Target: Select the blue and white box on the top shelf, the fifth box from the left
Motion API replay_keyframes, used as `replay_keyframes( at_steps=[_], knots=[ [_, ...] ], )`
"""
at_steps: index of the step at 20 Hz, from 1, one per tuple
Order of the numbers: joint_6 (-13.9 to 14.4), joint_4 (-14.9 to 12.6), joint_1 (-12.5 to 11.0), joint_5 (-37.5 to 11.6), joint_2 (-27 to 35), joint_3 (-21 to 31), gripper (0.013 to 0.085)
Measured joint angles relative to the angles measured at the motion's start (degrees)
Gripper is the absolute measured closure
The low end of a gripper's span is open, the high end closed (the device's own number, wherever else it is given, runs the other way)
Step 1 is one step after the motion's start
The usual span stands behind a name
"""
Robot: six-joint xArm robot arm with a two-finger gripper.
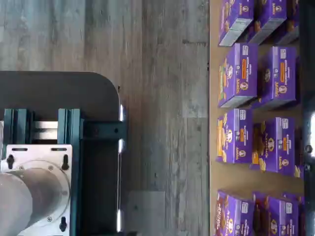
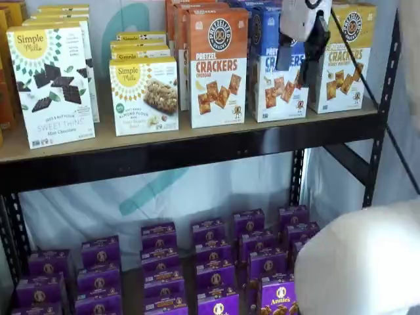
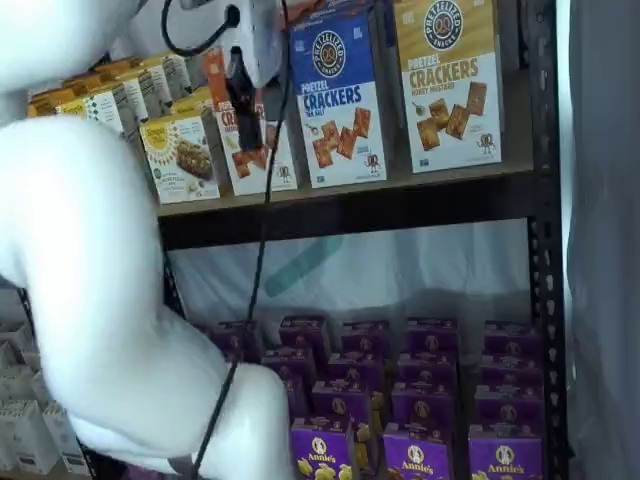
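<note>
The blue and white box stands on the top shelf between an orange-topped and a yellow-topped cracker box. It also shows in a shelf view. My gripper hangs in front of the shelf at the box's height. Its white body is at the view's top edge and its two black fingers point down with a plain gap between them, holding nothing. In a shelf view the gripper shows side-on, left of the blue box and apart from it. The wrist view shows neither the box nor the fingers.
An orange-topped cheddar box and a yellow-topped box flank the blue one. Simple Mills boxes stand further left. Purple Annie's boxes fill the lower shelf. My white arm and a black cable fill the foreground.
</note>
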Motion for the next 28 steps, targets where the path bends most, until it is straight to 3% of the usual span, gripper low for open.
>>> replay_keyframes(
  at_steps=[3,5,16,23,28],
  knots=[
    [0.67,-2.27,1.38,5.24,2.39,-2.75,0.0130],
    [0.59,-2.22,1.22,5.41,2.11,-2.68,0.0130],
    [-1.01,1.54,-1.83,4.49,1.97,-3.95,0.0130],
    [-2.22,8.82,-6.02,1.54,2.08,-5.16,0.0130],
    [-3.06,15.17,-9.50,-3.21,1.02,-4.29,0.0130]
  ],
)
